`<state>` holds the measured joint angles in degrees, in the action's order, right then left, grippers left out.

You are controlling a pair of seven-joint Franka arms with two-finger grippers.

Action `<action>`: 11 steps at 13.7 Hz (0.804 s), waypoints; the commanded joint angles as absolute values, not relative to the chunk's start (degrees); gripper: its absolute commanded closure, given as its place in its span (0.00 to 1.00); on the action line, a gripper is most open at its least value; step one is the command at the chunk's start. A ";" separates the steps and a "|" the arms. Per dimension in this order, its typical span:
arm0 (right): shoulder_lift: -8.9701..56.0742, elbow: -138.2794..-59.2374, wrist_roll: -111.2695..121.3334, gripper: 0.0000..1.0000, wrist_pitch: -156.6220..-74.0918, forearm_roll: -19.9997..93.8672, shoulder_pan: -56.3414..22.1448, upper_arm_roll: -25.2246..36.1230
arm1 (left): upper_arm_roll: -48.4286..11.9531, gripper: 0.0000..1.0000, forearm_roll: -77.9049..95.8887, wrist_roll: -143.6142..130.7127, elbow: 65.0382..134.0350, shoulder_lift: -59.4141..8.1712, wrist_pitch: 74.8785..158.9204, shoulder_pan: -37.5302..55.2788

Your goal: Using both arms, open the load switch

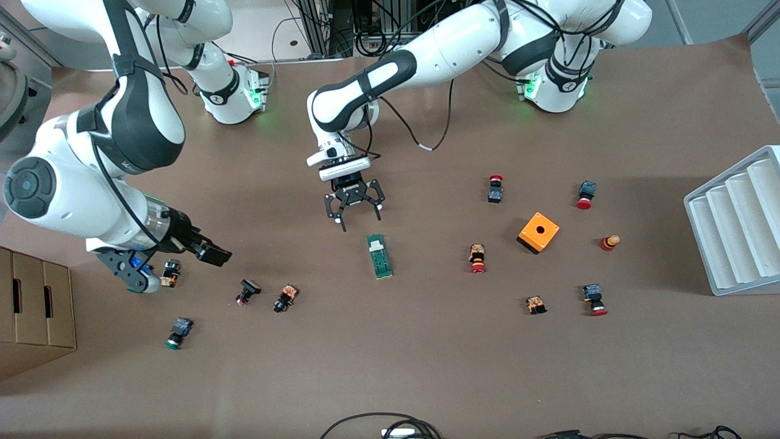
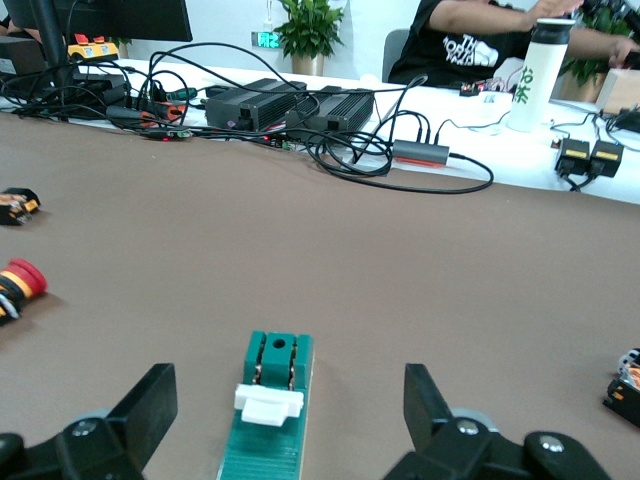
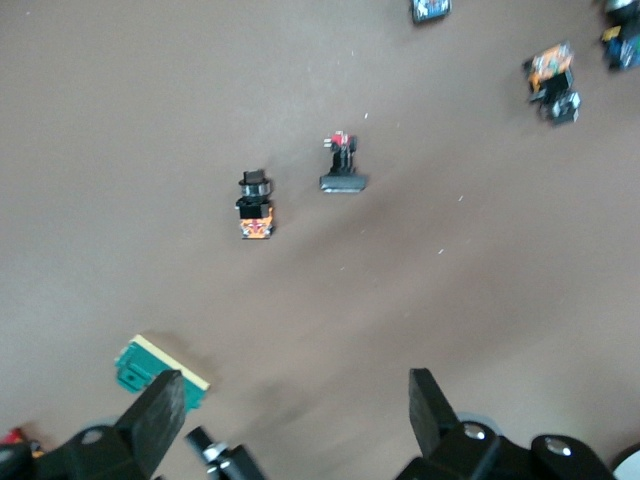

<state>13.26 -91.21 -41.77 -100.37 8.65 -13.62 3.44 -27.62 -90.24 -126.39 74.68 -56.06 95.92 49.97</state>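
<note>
**Two open claws, load switch lying free on the counter**

Two white arms reach over the brown counter (image 1: pixel 426 366), and we see that neither of them holds anything. The load switch (image 1: pixel 379 256) lies flat near the middle of the counter, with its small white piece (image 1: pixel 378 243) at the end that points toward the robots' bases. Nothing touches it.

The left claw (image 1: pixel 353 210) hangs above the counter just beside the white end of the load switch, on the side toward the bases. Its fingers stand wide apart. In the left wrist view we see the load switch (image 2: pixel 268 425) lying between the two black fingers (image 2: pixel 150 405), with the white piece (image 2: pixel 268 403) on top of the green body.

The right claw (image 1: pixel 173 262) is toward the right arm's end of the counter, well apart from the load switch, and its fingers are also spread open. It hangs high above the counter. In the right wrist view the load switch (image 3: pixel 160 372) shows only partly, near one finger (image 3: pixel 160 415).

Several small push buttons lie scattered on the counter. An orange box (image 1: pixel 538 231) with a hole sits toward the left arm's end, and a white ribbed tray (image 1: pixel 737 225) stands at that same end. A cardboard box (image 1: pixel 33 311) stands at the right arm's end.
</note>
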 commanded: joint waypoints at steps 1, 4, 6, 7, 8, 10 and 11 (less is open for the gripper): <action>6.43 -97.55 -31.68 0.00 -100.90 4.58 -11.52 2.99 | -26.98 0.00 -86.15 -119.64 77.25 -50.46 96.07 50.27; 2.73 -98.44 -20.70 0.00 -100.90 4.22 -8.10 2.90 | -26.98 0.00 -81.41 -109.99 77.08 -45.98 95.98 50.10; 1.41 -98.44 -14.44 0.00 -100.90 3.78 -6.16 2.99 | -26.98 0.00 -77.54 -102.25 76.99 -42.90 95.80 49.92; 0.54 -98.52 -12.07 0.00 -100.90 2.82 -5.98 2.90 | -27.07 0.00 -76.13 -100.22 76.91 -41.85 95.80 49.75; -0.52 -99.22 -10.74 0.00 -100.99 2.20 -5.80 2.99 | -26.98 0.00 -75.33 -98.11 76.90 -40.70 95.80 49.66; -3.06 -101.33 -10.46 0.00 -102.21 1.50 -5.36 2.90 | -27.07 0.00 -73.14 -94.06 76.64 -38.60 95.98 49.13; -3.95 -102.21 -10.28 0.00 -102.65 0.54 -5.27 2.90 | -27.07 0.00 -71.47 -91.52 76.64 -37.10 96.15 48.70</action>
<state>-0.15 -97.98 -11.45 -100.57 2.63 -5.76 3.45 -27.48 -74.64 -95.78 74.79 -40.86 95.78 49.58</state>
